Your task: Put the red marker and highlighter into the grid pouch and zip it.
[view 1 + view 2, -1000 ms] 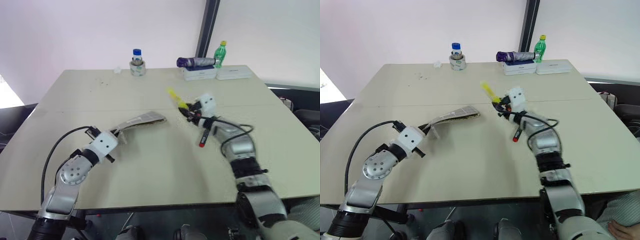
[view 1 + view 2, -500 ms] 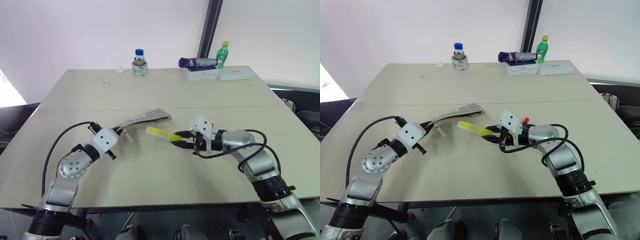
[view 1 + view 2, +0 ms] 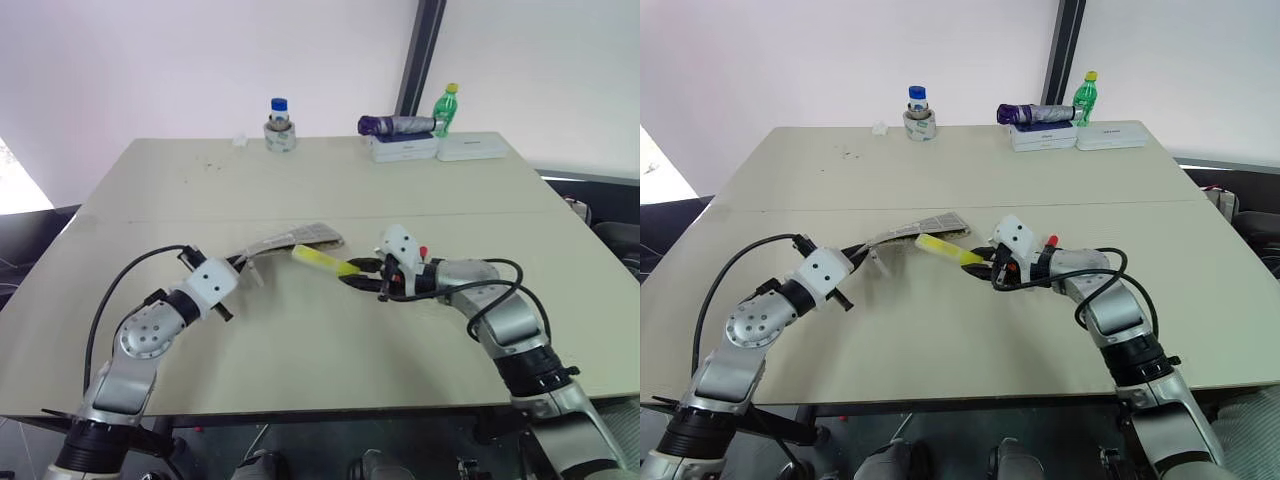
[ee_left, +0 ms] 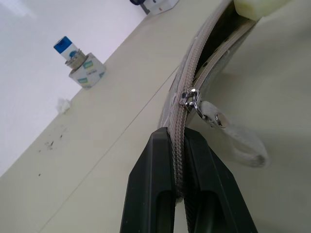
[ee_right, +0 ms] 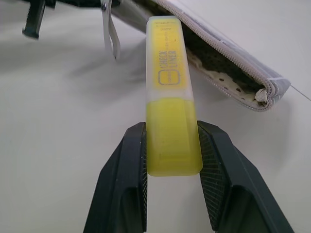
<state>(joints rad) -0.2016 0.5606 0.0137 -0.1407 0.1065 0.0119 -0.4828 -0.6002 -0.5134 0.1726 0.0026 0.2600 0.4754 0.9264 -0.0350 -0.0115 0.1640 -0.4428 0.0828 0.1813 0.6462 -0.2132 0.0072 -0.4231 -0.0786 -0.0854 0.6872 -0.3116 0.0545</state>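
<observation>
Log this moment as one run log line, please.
left gripper: shut on zipper edge of grey grid-pattern fabric pouch | right gripper: shut on chunky yellow highlighter, tip at pouch's open mouth | highlighter not yet inside

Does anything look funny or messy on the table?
Nothing is spilled or broken. The grid pouch sits propped up off the table because the left gripper pinches its zipper edge, and the right gripper holds the highlighter at its opening.
</observation>
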